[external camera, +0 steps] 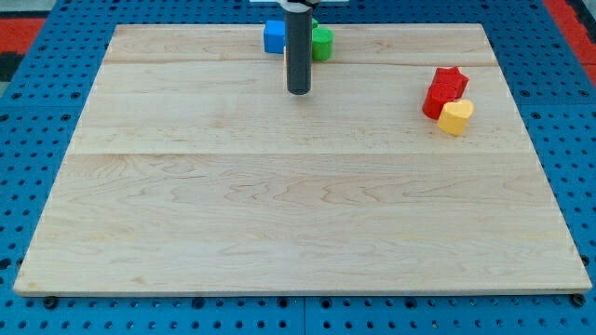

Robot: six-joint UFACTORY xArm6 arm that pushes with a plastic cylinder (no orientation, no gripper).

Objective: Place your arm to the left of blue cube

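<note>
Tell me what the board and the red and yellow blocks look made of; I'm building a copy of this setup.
The board looks like pale wood, matt: grain lines and plank seams run across it. The red block and the yellow block touching it look like moulded plastic, with uniform saturated colour and a slight sheen, though painted wood can't be ruled out.

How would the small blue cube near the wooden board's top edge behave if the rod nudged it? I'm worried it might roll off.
The small blue cube probably slides rather than rolls, given its flat faces. It looks rigid and light, so my tip could shift it easily. The smooth wooden board likely offers little grip, and the green block close by may get bumped.
</note>
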